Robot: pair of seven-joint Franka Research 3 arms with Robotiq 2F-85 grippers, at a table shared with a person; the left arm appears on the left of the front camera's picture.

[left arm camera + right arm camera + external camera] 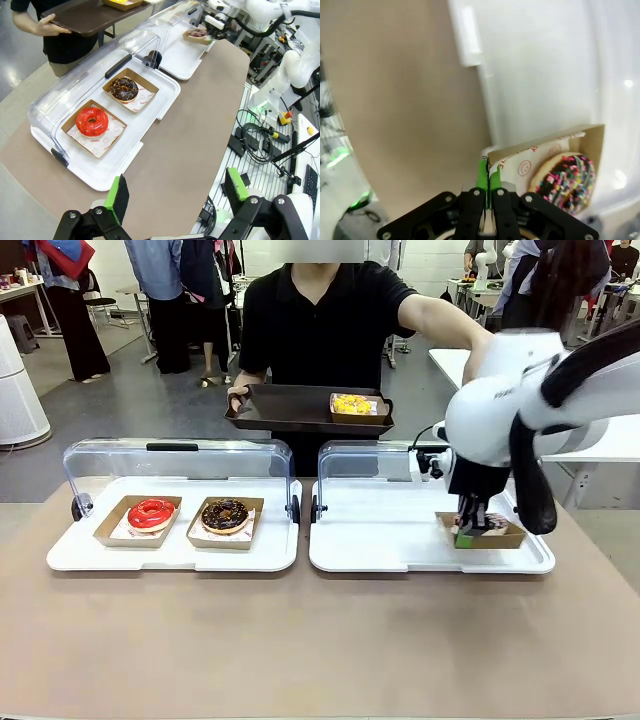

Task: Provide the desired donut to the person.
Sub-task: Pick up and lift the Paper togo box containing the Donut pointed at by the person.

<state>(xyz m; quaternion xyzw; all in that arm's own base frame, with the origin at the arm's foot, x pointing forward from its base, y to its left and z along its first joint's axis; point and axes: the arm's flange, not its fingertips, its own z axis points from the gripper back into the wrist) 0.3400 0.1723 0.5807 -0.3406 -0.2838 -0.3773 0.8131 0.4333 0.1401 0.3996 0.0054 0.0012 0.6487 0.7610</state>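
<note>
- Brown tabletop (320, 640) spans the front view, with a busy room of other tables behind it. Two flat white plastic serving trays lie side by side on it, each with its clear hinged lid raised at the far edge.
- Of these, the left white tray (70, 555) holds a glossy red ring donut (151, 513) and a dark chocolate ring donut (225, 514), each in its own open cardboard boat.
- Over the right white tray (380, 540), one brown cardboard boat (505, 538) is held up near the right end. The right gripper (468, 530) points straight down, holding that boat's left end.
- Across the table, the person (320, 320) in a black shirt holds out a dark brown rectangular tray (280, 405) (a yellow-topped donut (352, 404) in its own boat sits on it).
- From the left wrist, the left gripper (176, 185) hangs over the table's near edge. Its green pads (118, 197) are spread wide with nothing between them, and the red and chocolate donuts lie beyond.
- From the right wrist, the right gripper's pads (482, 175) are pressed together, pinching the thin wall of the brown cardboard boat at its corner. The chocolate donut with coloured sprinkles (565, 182) lies inside that boat, just beside the fingers (the boat is lifted off the white tray).
</note>
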